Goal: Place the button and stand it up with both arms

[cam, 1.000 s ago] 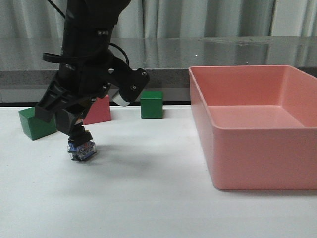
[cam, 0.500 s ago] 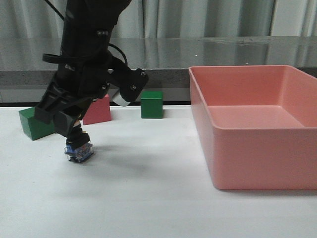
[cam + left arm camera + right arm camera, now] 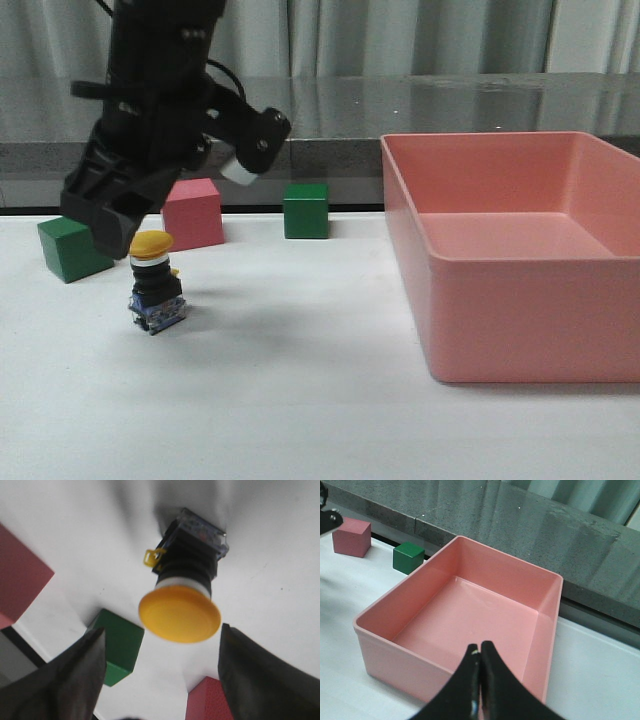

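Observation:
The button (image 3: 155, 285) stands upright on the white table at the left, yellow cap on top and blue-clear base down. In the left wrist view the button (image 3: 182, 595) shows from above, free of the dark fingers (image 3: 65, 680), which stand apart on either side of it. My left gripper (image 3: 118, 238) hangs open just above and slightly left of the cap, touching nothing. My right gripper (image 3: 480, 652) is shut on nothing, held above the near wall of the pink bin (image 3: 450, 587); it does not show in the front view.
A green cube (image 3: 72, 248) sits left of the button, with a pink cube (image 3: 195, 213) and a second green cube (image 3: 305, 210) behind it. The large pink bin (image 3: 520, 300) fills the right side. A dark counter edge runs along the back.
The left gripper has opened, let go of the button and risen up and to the left. The button now stands alone with its yellow cap exposed.

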### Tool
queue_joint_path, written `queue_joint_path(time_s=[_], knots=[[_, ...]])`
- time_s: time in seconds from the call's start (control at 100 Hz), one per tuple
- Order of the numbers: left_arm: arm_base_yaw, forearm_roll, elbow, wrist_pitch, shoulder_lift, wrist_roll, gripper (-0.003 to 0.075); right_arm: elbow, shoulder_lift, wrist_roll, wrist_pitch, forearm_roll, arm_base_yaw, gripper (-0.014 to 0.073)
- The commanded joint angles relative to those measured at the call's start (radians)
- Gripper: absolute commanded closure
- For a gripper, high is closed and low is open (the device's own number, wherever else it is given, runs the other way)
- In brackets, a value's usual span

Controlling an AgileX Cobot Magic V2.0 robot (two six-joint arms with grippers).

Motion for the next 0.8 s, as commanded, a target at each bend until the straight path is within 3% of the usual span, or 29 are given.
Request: queue_joint_path(time_s=[0.0, 0.12, 0.26, 0.41, 0.52, 0.79], knots=[[0.031, 0.024, -0.029, 0.07, -0.103, -0.036, 0.0284, -0.025, 0.007, 0.002, -0.083, 0.01, -0.008, 0.0708], [0.087, 0.02, -0.029, 0.069, -0.167, -0.18, 0.0438, -0.025, 0.007, 0.002, -0.082, 0.01, -0.008, 0.0708], [0.185, -0.005, -0.029, 0.044, -0.257, -0.325, 0.0744, -0.025, 0.007, 0.002, -0.082, 0.01, -0.008, 0.0708], [0.335, -0.291, -0.027, -0.028, -0.381, -0.372, 0.074, -0.025, 0.007, 0.002, -0.081, 0.01, -0.008, 0.0708], [0.438, -0.469, 0.03, -0.179, -0.487, -0.323, 0.074, -0.025, 0.007, 0.002, -0.08, 0.01, -0.008, 0.0708], [0.481, -0.629, 0.45, -0.677, -0.848, -0.302, 0.074, -0.025, 0.007, 0.002, -0.079, 0.01, -0.008, 0.0708]])
